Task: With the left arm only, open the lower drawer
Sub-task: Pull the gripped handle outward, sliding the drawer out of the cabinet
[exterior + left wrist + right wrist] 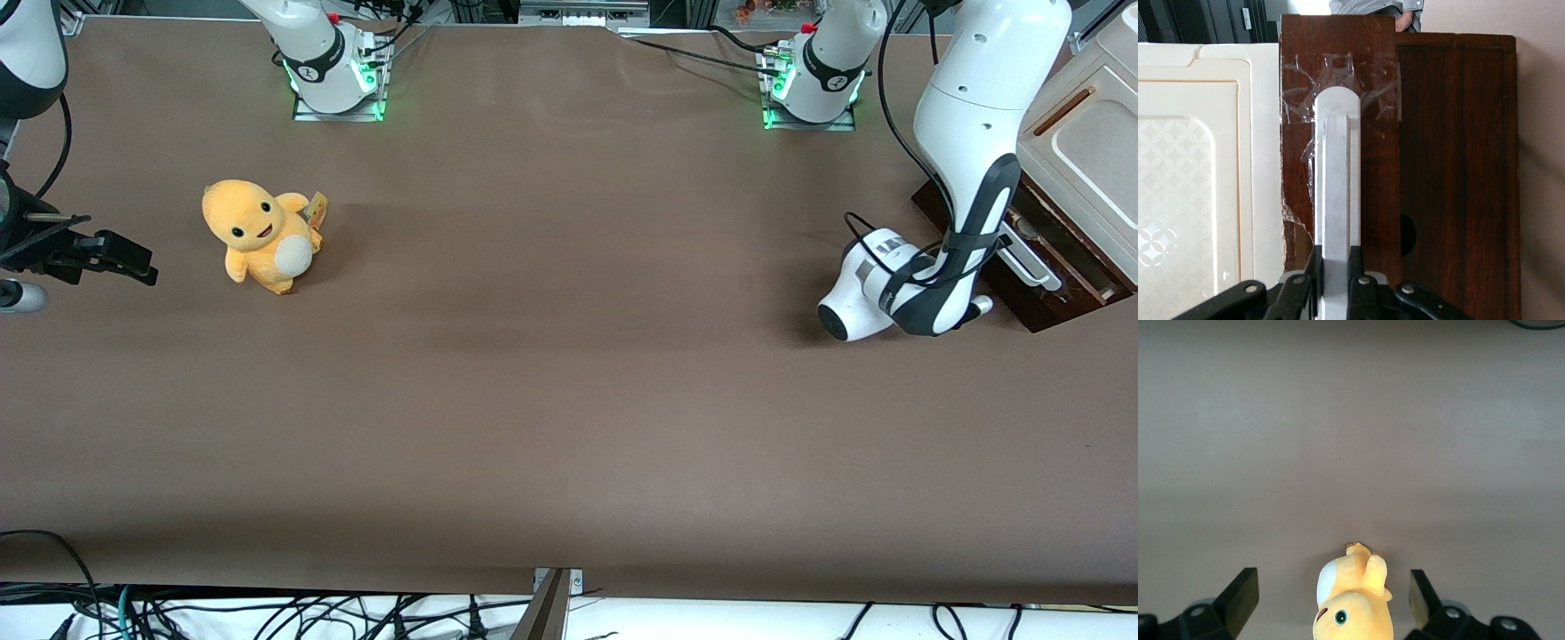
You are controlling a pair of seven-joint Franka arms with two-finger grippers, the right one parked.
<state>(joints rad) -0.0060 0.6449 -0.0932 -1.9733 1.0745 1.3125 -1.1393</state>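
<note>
We have the gripper (pixel 1336 283) clamped on the white bar handle (pixel 1336 180) of the lower drawer (pixel 1058 267) (under the cream cabinet (pixel 1089 151), at the working arm's end). It looks partly out; pulling further remains.

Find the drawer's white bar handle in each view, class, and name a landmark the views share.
Front view: white bar handle at the lower drawer, beside the left arm's wrist.
Left wrist view: handle held between the gripper fingers.
Right wrist view: not in it.
Shared landmark: cream cabinet.
</note>
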